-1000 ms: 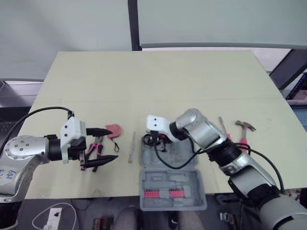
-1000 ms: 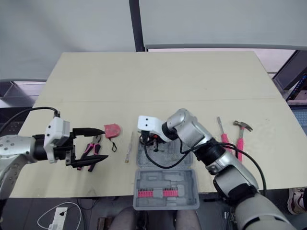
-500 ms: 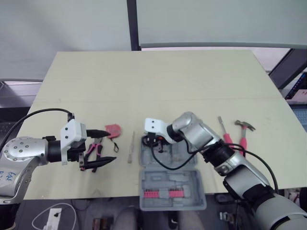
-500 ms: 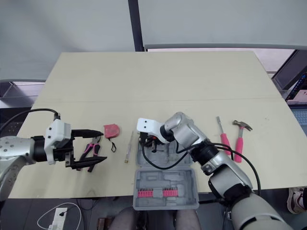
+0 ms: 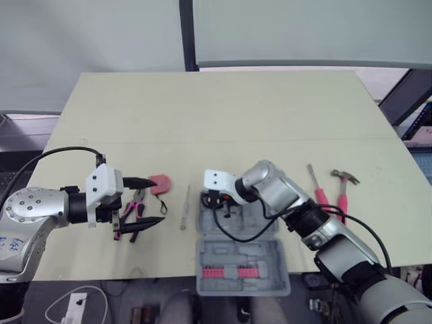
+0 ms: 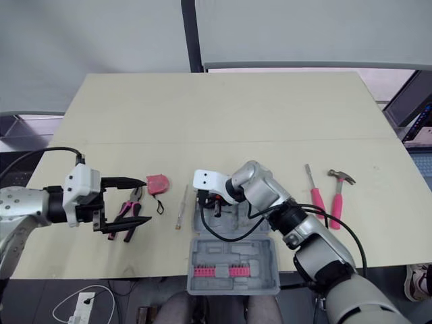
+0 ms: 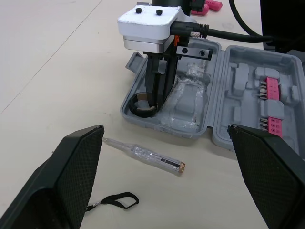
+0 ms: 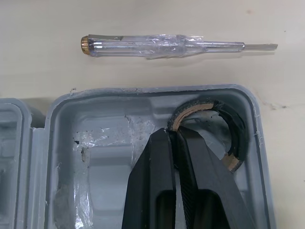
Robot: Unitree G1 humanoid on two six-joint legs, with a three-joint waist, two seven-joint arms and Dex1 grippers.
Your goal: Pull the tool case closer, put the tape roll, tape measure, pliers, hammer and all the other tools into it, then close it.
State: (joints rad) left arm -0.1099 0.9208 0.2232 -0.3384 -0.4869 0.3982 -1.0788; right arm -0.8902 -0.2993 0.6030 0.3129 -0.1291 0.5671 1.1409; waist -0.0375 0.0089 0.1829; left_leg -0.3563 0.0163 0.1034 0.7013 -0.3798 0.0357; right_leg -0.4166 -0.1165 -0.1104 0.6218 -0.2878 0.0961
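Note:
The grey tool case [image 5: 260, 220] lies open at the table's front middle, with pink bits in its near half. My right gripper [image 8: 175, 135] reaches into the far half, shut on the wall of the black tape roll [image 8: 232, 139], which sits in the tray's corner. My left gripper [image 5: 156, 201] hovers open over the pink-handled pliers [image 5: 133, 208]. The red tape measure [image 5: 160, 183] lies just beyond its upper fingertip. A pink-handled hammer [image 5: 343, 186] lies at the right, well clear of both grippers.
A clear test screwdriver [image 5: 185, 206] lies between the pliers and the case's left wall. A pink-handled screwdriver [image 5: 315, 185] lies beside the hammer. The far half of the table [image 5: 223, 108] is bare. The case's near half overhangs the front edge.
My right gripper has sunk a little deeper into the case's far tray with the tape roll. The left gripper has stayed open over the pliers.

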